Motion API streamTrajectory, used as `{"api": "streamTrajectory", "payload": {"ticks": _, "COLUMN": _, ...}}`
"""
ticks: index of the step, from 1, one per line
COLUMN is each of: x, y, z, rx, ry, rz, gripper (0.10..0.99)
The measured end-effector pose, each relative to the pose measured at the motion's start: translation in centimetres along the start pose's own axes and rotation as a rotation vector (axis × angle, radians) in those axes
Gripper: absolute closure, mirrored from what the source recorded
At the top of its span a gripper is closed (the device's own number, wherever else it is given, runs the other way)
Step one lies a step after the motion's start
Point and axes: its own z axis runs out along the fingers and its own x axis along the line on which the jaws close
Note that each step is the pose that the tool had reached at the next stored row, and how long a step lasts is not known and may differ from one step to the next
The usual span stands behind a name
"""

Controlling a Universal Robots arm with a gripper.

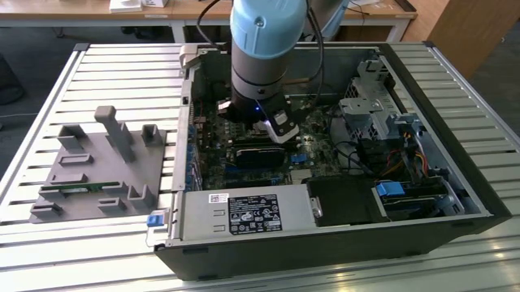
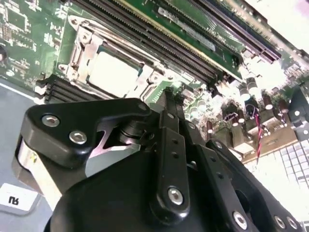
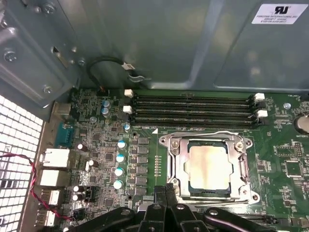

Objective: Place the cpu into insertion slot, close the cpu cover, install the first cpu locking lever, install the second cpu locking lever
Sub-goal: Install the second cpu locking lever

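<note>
Cpu point(image 3: 208, 165) topped in pale, smooth, satin metal. Cpu cover point(image 3: 176, 159) formed of bright silvery sheet metal, glossy. Insertion slot point(image 3: 210, 194) edged in dark plastic, green lacquered circuit board point(image 3: 285, 145) around it. Gripper point(image 2: 168, 99) built from matt black plastic, with shiny steel screws.

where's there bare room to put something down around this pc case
Free: the slatted table on the exterior view's right of the case, and the strip along its front edge. On the exterior view's left, the grey fixture takes most of the room. Inside is crowded: the gripper hangs beside the cpu, with memory slots close by.
</note>
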Motion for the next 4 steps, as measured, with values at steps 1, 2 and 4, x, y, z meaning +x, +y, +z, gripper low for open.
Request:
{"api": "streamTrajectory", "payload": {"ticks": 1, "x": 0.00, "y": 0.01, "z": -0.03, "rx": -0.001, "ry": 0.0000, "rz": 0.000, "gripper": 0.980}}
{"api": "streamTrajectory", "payload": {"ticks": 2, "x": 0.00, "y": 0.01, "z": -0.03, "rx": -0.001, "ry": -0.0001, "rz": 0.000, "gripper": 0.980}}
{"api": "streamTrajectory", "payload": {"ticks": 4, "x": 0.00, "y": 0.02, "z": -0.03, "rx": -0.001, "ry": -0.0001, "rz": 0.000, "gripper": 0.980}}
